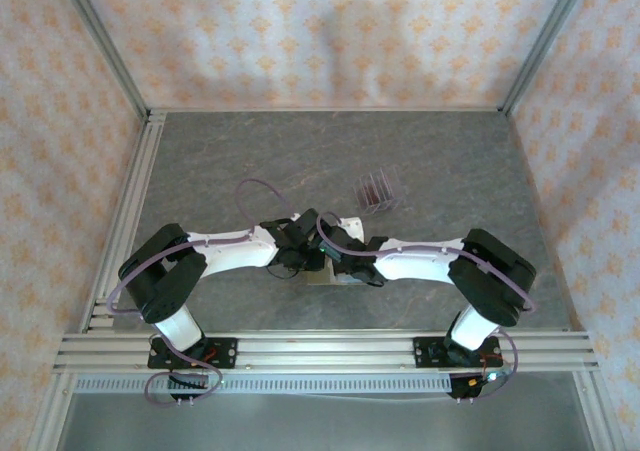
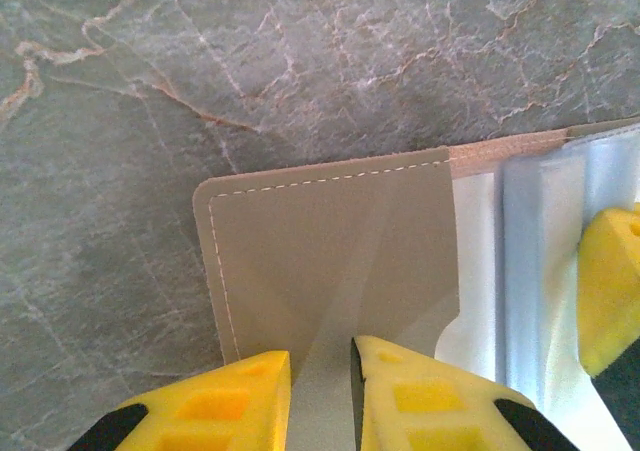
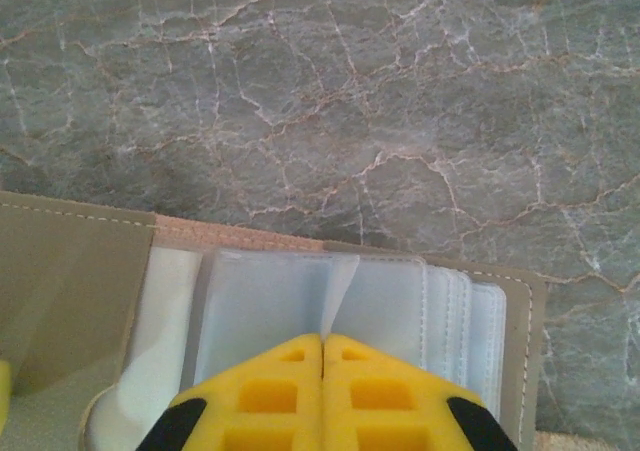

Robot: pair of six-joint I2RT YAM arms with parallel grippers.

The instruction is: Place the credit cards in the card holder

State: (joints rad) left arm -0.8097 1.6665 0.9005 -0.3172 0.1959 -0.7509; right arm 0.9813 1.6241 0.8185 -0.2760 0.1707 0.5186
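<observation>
Looking at a grey marble tabletop (image 1: 450,151) with both arms folded in over one spot close to the middle of the near edge. Down there: the card holder (image 2: 330,241), lying open, olive-tan cover to the left, clear sleeves to the right. Further back, right of centre and well apart from the card holder: a clear slotted stand (image 1: 392,179) with the maroon credit cards (image 1: 373,189) parked in it. No card visible in the sleeves.

Left end effector (image 2: 322,353) with fingers (image 2: 230,401) a little apart, tips down over the middle of the tan cover, seemingly pinning it flat. Right end effector (image 3: 322,339) closed tight, with one thin clear sleeve leaf (image 3: 338,289) lifted up into the seam, so probably nipped.

Guessing the step in hand: getting a pocket open, not loading anything. Next up, probably: keep the cover pinned, peel that leaf up enough to show a slot, then free one arm to go fetch a card from the stand. Tricky bit: flimsy, slippery plastic, easy to lose.
</observation>
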